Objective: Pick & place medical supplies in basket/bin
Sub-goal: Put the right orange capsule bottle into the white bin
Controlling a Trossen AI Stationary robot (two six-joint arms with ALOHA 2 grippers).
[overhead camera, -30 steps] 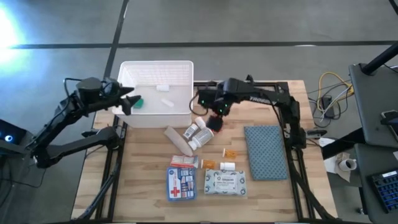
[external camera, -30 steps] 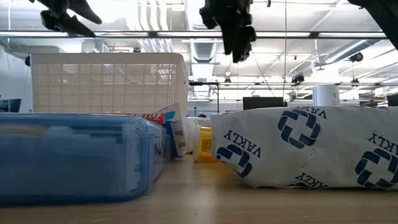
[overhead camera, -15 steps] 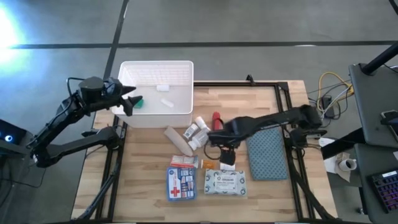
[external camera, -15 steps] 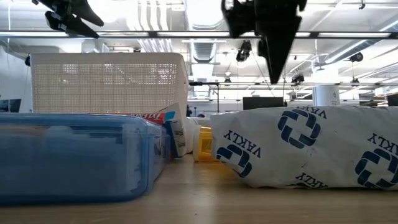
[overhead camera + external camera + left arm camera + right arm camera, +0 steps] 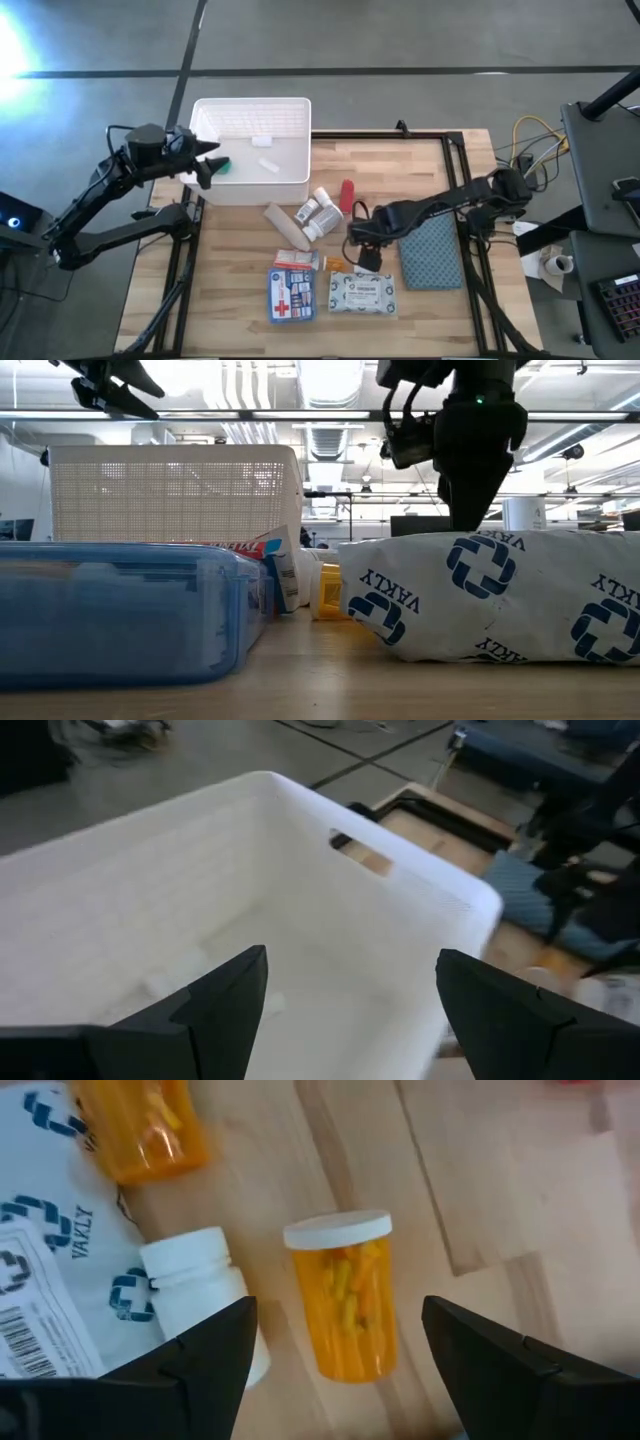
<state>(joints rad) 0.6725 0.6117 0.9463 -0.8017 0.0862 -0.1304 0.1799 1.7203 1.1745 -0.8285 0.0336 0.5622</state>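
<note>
The white bin (image 5: pixel 250 150) sits in the upper left of the high view and holds only a green piece (image 5: pixel 220 165) and two small white items (image 5: pixel 267 166), so most of the job looks to be left. Still out on the table (image 5: pixel 400 160) in the lower middle are the blue-white first-aid pouch (image 5: pixel 292 295), the wipes pack (image 5: pixel 362 294), a tan roll (image 5: pixel 284 226), four white bottles (image 5: pixel 316 214), a red tube (image 5: pixel 347 192) and orange pill bottles (image 5: pixel 335 264).

The left gripper (image 5: pixel 203 160) hangs over the bin's left edge, fingers spread wide and empty. The right gripper (image 5: pixel 335 1345) hovers low at centre, open around an orange pill bottle (image 5: pixel 345 1295) it has not closed on.

The wipes pack reads "VAKLY" (image 5: pixel 390 592), beside a blue cross logo (image 5: pixel 480 565)
</note>
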